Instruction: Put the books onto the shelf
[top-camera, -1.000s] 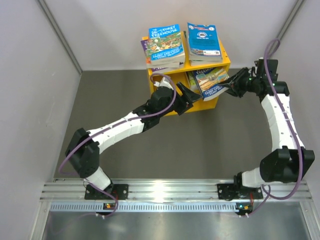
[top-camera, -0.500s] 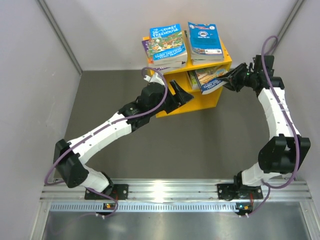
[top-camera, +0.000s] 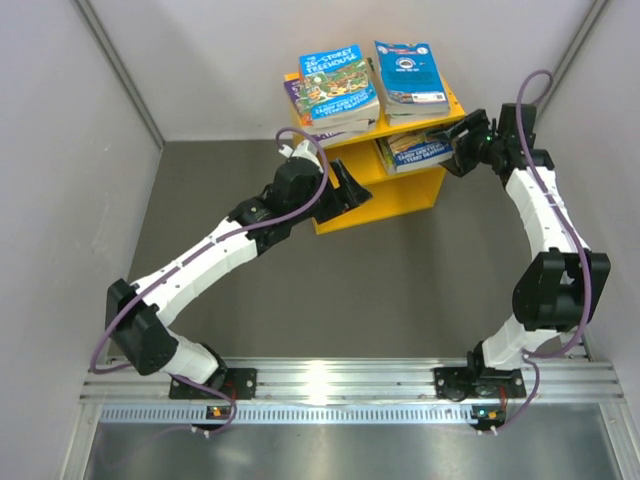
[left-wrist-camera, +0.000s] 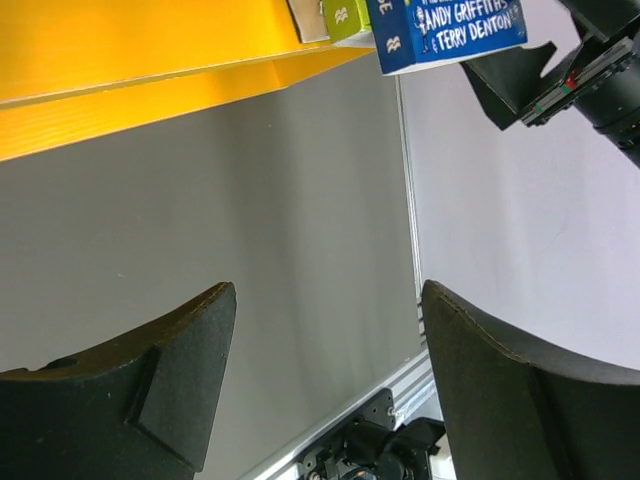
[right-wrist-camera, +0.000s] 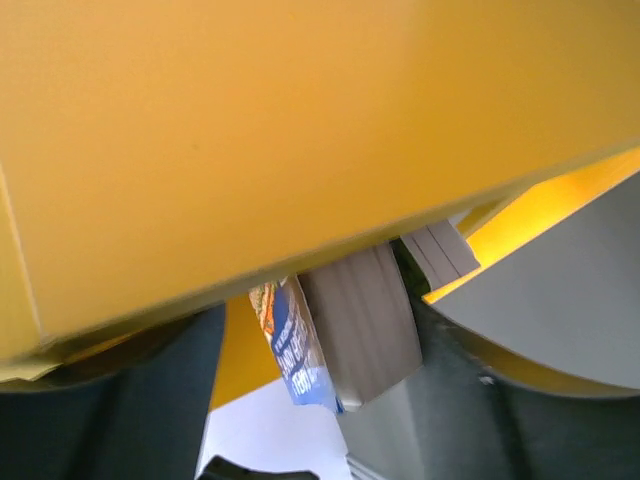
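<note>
The yellow shelf (top-camera: 385, 190) stands at the back of the table. Two stacks of books (top-camera: 336, 88) (top-camera: 409, 74) lie on its flat top. A blue book (top-camera: 414, 148) lies in the upper compartment, its end sticking out to the right. My right gripper (top-camera: 461, 150) is at that end, open, with the book (right-wrist-camera: 355, 335) between its fingers and a gap on one side. My left gripper (top-camera: 350, 192) hangs open and empty by the shelf's left front corner. The left wrist view shows the shelf (left-wrist-camera: 150, 60) and the blue book's spine (left-wrist-camera: 450, 28) above my left gripper (left-wrist-camera: 328, 292).
Grey walls close in the table on both sides and behind the shelf. Another book's page edge (right-wrist-camera: 440, 255) shows beside the blue one in the compartment. The aluminium rail (top-camera: 330, 380) with both arm bases runs along the near edge.
My right gripper has opened from its hold on the blue book, which now lies deeper and flatter in the compartment. The left arm has drawn back a little to the left along the shelf front.
</note>
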